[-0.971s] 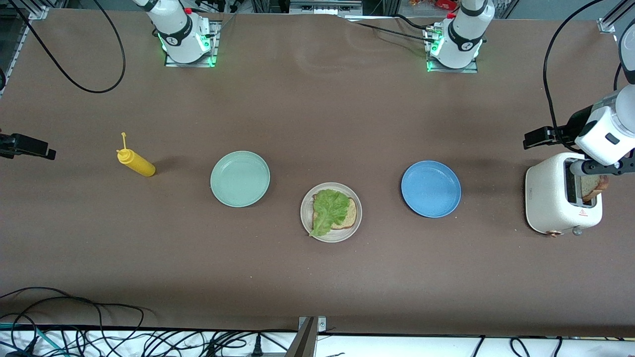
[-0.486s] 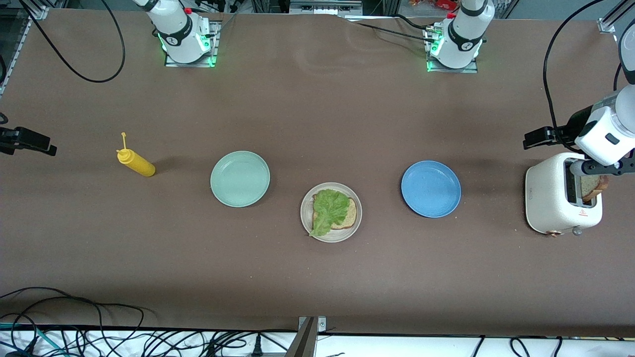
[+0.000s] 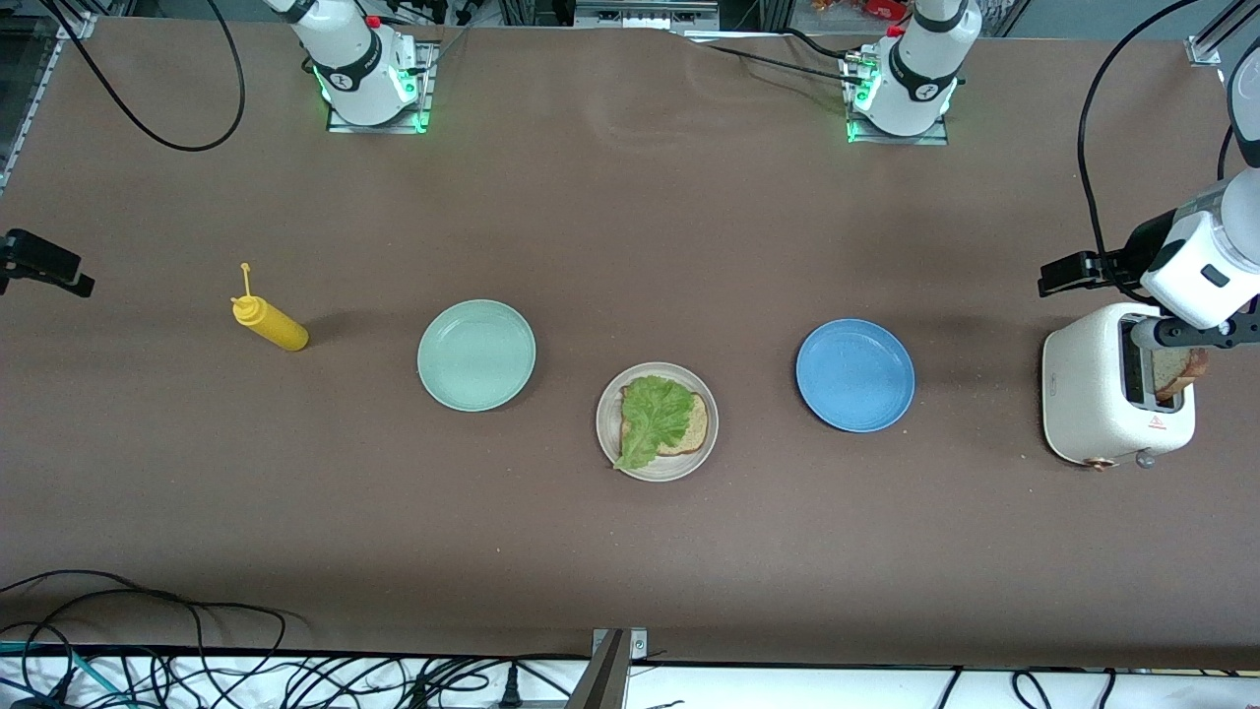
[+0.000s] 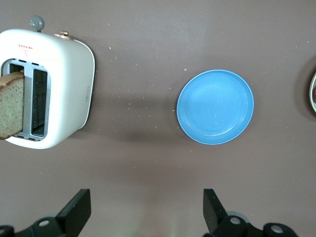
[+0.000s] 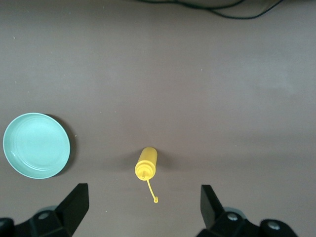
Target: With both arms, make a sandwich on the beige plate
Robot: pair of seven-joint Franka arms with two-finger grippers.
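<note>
The beige plate (image 3: 608, 445) sits mid-table, nearest the front camera of the three plates. On it lies one brown bread slice (image 3: 695, 429) with a ruffled green lettuce leaf (image 3: 654, 412) on top. A second bread slice (image 3: 1177, 371) (image 4: 12, 105) stands in a slot of the white toaster (image 3: 1093, 394) (image 4: 69, 74) at the left arm's end. My left gripper (image 4: 145, 213) hangs open and empty, high over bare table between the toaster and the blue plate. My right gripper (image 5: 143, 211) hangs open and empty, high over the table beside the yellow bottle.
A blue plate (image 3: 854, 374) (image 4: 215, 106) lies between the beige plate and the toaster. A mint green plate (image 3: 476, 354) (image 5: 35, 144) and a lying yellow squeeze bottle (image 3: 270, 325) (image 5: 146, 163) are toward the right arm's end. Loose cables (image 3: 148, 630) run along the table's front edge.
The right arm's hand has drifted a little toward the table's edge at its own end. The left arm, plates and food have not moved.
</note>
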